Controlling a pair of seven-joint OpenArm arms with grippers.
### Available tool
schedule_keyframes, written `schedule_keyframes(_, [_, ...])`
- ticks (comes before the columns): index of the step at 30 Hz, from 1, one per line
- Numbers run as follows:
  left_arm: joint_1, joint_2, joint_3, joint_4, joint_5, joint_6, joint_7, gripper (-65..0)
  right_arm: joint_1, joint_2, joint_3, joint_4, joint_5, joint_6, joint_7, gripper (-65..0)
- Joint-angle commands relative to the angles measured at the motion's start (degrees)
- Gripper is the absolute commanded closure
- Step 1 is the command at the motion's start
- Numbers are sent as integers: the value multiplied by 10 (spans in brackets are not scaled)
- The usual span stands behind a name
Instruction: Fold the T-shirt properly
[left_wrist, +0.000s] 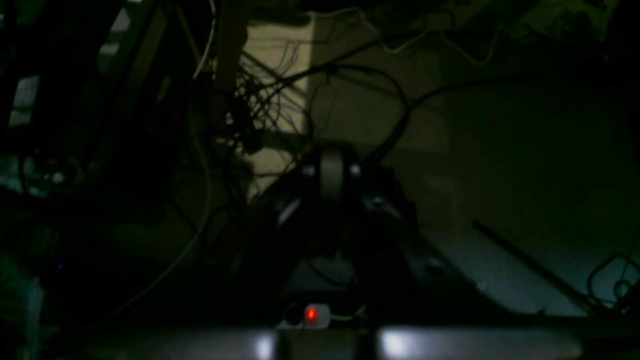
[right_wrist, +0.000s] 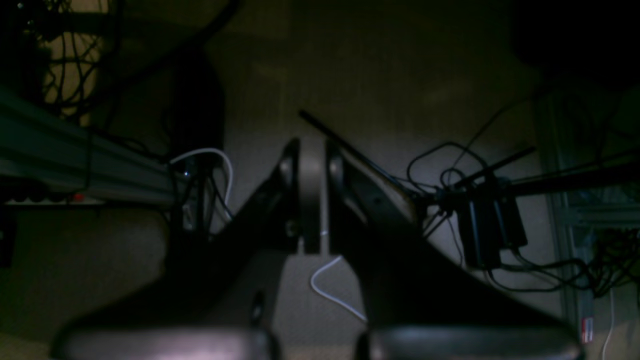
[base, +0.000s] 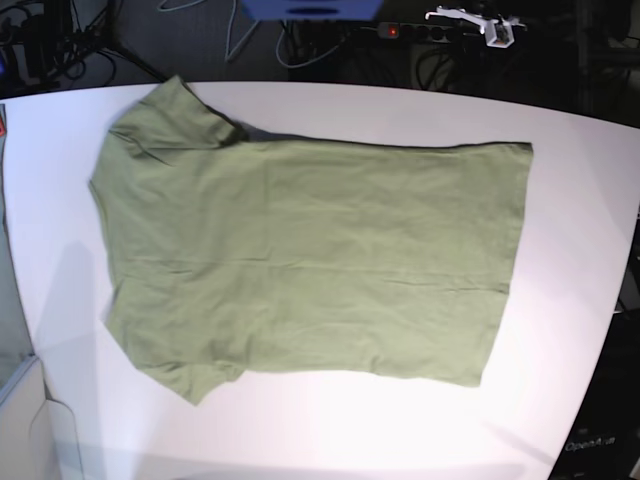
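The T-shirt (base: 310, 260) is seen in the base view spread flat on the white tabletop (base: 570, 300), unfolded. It is laid sideways: the collar and shoulders are turned to the view's left, the hem to the right. One sleeve is pointed toward the far left corner of the tabletop, the other toward the near edge at the lower left. The cloth is lightly creased, with a faint crease line running across the middle from left to right. A bare margin of tabletop is left around most of the garment, widest at the right and along the near edge.

No arm is seen over the tabletop in the base view. Beyond the far edge, a power strip (base: 420, 30) with a red light and some cables are made out on the dark floor.

Both wrist views are very dark and are pointed at cables and frame parts, not at the T-shirt. In the left wrist view the left gripper (left_wrist: 331, 172) is shown with its jaws drawn together and nothing between them; a small red light (left_wrist: 311, 314) is glowing below. In the right wrist view the right gripper (right_wrist: 311, 165) is shown with its jaws likewise brought close, only a thin slit left between them, and nothing held. A white cable (right_wrist: 330, 290) is seen on the floor behind it.
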Motion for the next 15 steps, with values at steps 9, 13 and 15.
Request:
schedule_keyframes(9, [91, -1, -1, -1, -2, -4, -17, -6, -4, 4, 2, 0, 2, 2, 15, 0])
schedule_keyframes(13, [141, 0, -2, -1, -3, -3, -17, -6, -4, 4, 1, 0, 2, 2, 15, 0])
schedule_keyframes(15, [169, 0, -2, -1, -3, -2, -17, -6, -4, 4, 1, 0, 2, 2, 15, 0])
